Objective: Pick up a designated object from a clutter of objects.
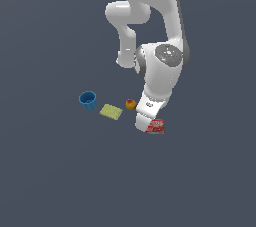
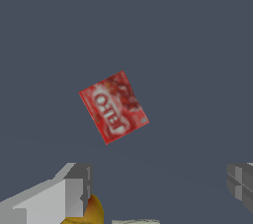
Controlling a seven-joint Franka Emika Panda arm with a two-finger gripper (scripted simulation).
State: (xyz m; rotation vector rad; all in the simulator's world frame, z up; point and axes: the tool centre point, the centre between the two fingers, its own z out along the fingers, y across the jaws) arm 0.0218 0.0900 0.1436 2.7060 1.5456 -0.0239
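One big arm [image 1: 161, 66] leans low so your gripper [image 2: 158, 188] hangs right over the red box [image 2: 114, 107], w/ fingers [image 2: 69, 188] spread wide and nothing held. Box lies flat on the floor, apart from the blue cup [image 1: 88, 100], yellow-green pad [image 1: 111, 112] & small fruit [image 1: 130, 104].

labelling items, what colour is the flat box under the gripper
Red with white lettering; the box shows best in the wrist view.
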